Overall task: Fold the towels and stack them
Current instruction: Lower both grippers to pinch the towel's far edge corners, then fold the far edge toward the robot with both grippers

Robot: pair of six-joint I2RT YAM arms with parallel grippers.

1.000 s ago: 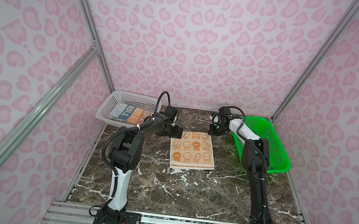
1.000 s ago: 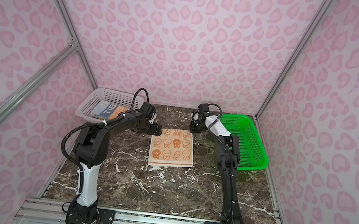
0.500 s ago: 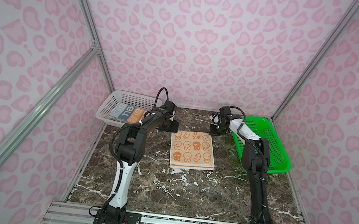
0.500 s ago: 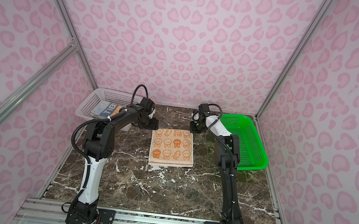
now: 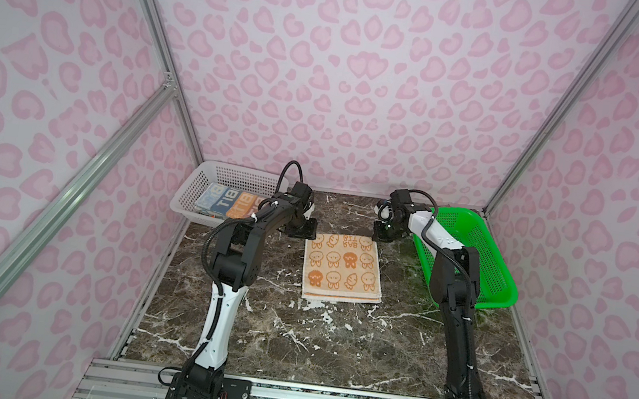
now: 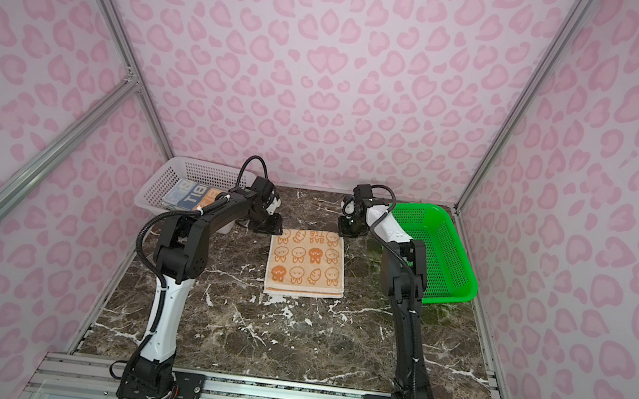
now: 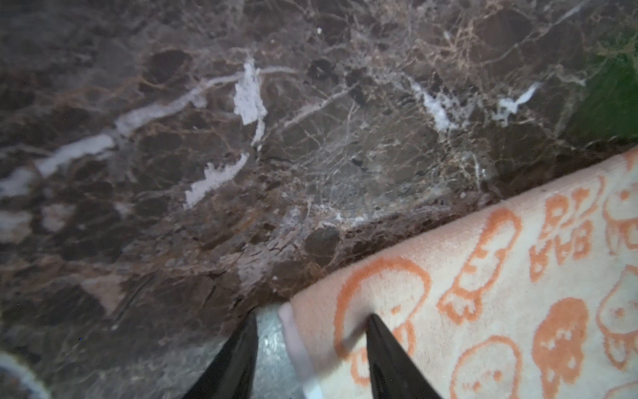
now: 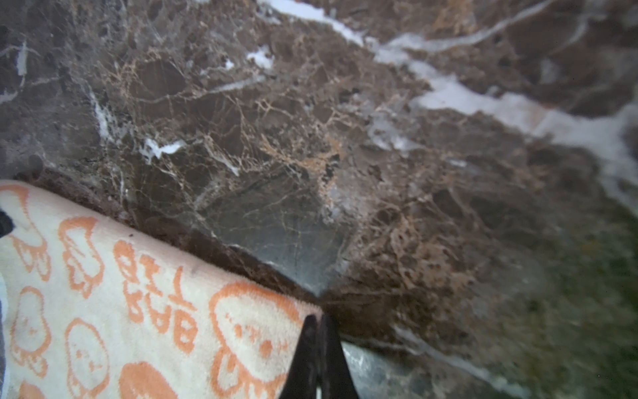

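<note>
An orange-on-cream rabbit towel (image 5: 342, 268) (image 6: 307, 264) lies folded flat mid-table. A second towel with blue and orange blocks (image 5: 229, 203) rests in the white basket. My left gripper (image 5: 303, 230) (image 7: 310, 345) is at the orange towel's far left corner. Its jaws are apart, one finger (image 7: 238, 359) on the marble, the other (image 7: 386, 352) on the cloth, with the corner (image 7: 303, 331) between them. My right gripper (image 5: 382, 234) (image 8: 319, 331) sits at the far right corner (image 8: 303, 307), fingers pressed together on its tip.
The white perforated basket (image 5: 190, 213) stands at the back left. A green basket (image 5: 501, 302) (image 6: 460, 292), with nothing in it, is at the back right beside the right arm. Patterned walls close in three sides. Bare marble (image 5: 331, 349) stretches in front of the towel.
The left arm's elbow has swung in and its jaws have narrowed around the towel's far left corner. The right gripper has stayed at the far right corner.
</note>
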